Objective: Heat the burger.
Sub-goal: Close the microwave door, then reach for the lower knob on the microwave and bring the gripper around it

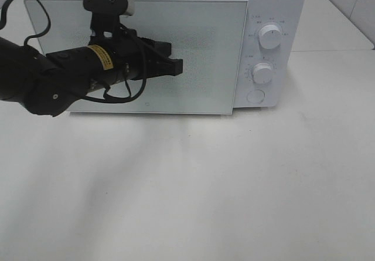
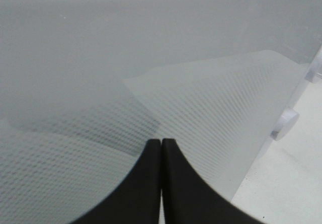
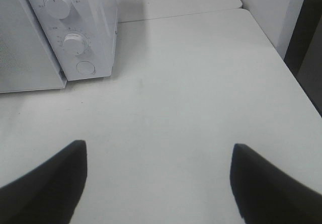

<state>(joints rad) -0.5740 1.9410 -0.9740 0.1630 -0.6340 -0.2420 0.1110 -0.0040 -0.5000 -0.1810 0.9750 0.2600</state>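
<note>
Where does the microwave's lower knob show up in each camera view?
Exterior high: lower knob, right of the door, under the upper knob.
Left wrist: lower knob, past the door's edge.
Right wrist: lower knob, between upper knob and round button.
Shared landmark: the door.

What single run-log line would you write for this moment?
left gripper: shut, at microwave door | right gripper: open over table | burger: not visible

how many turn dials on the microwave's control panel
2. The upper dial sits near the top of the microwave panel, and the lower dial is directly below it. The flat round button under them is not a dial. None seems hidden.
</note>
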